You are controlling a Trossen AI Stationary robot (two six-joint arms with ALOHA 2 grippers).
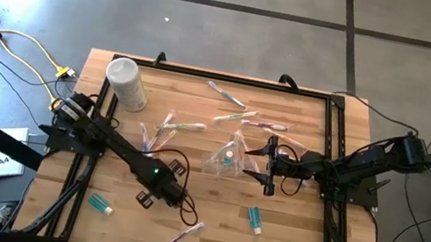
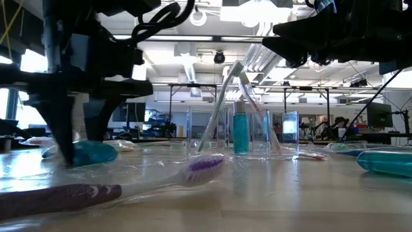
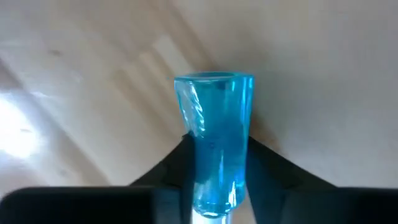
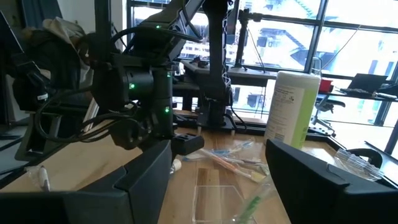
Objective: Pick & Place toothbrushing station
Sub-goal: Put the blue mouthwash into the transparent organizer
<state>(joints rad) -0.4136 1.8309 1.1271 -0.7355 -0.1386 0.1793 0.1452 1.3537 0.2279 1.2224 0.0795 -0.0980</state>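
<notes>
At centre frame of the high view, the toothbrushing station (image 1: 226, 160) sits just beside the right gripper (image 1: 264, 167), fingers released; left gripper (image 1: 161, 192) clenches a blue tube (image 3: 214, 143). Straddle the walls squarely, then close gently.

Two dark jointed arms, black cables looped along them, green indicator lights glowing.

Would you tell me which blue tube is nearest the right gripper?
The blue tube in the clear holder, just ahead of the right gripper; two tubes lie farther off, another is in the left gripper.
</notes>
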